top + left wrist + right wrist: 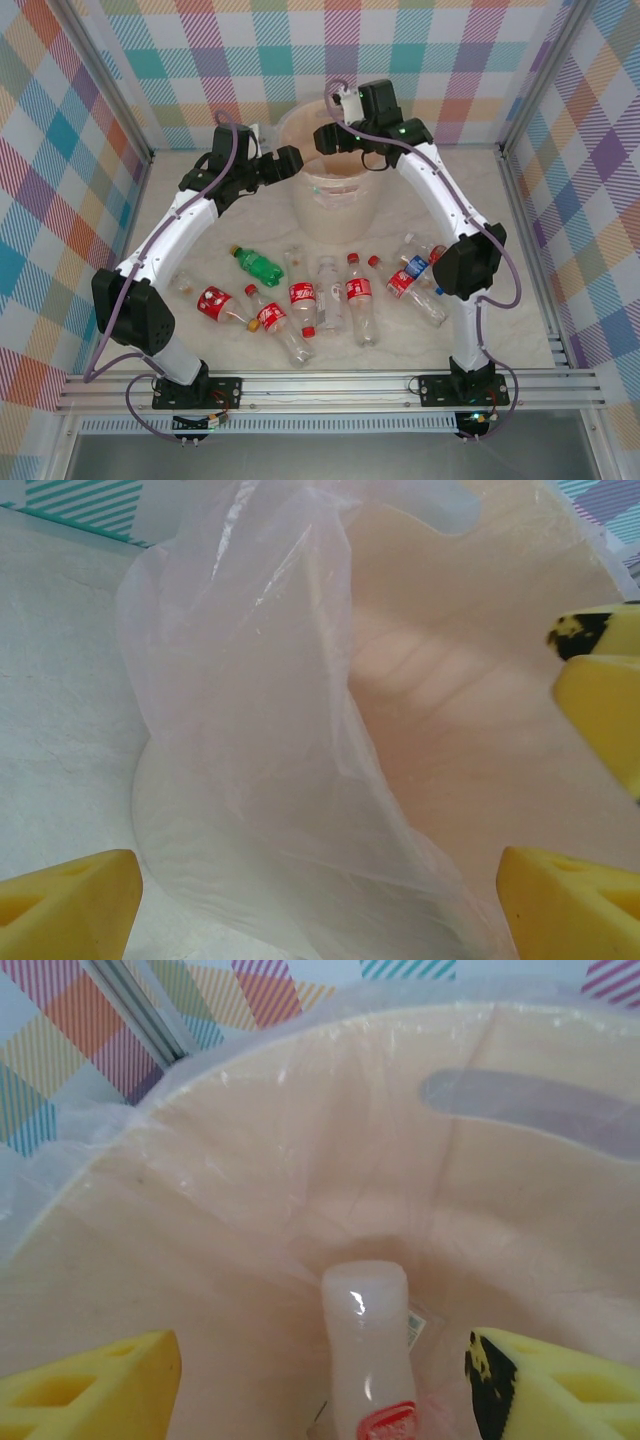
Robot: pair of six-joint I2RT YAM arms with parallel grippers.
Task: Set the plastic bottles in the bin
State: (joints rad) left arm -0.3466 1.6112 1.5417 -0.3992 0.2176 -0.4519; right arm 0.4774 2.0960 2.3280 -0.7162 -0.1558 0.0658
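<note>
Bottle (365, 1360) in bin (250, 1190), R hand (322, 1370) open wide

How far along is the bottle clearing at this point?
Barely started. One clear bottle is inside the bin, below the open right hand. Nothing is gripped; the left hand is open at the liner. Roughly ten bottles lie on the table, including the green one.

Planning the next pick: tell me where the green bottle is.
Top view: the green bottle lies on the table, left of centre, between the bin and the red-labelled bottles.
</note>
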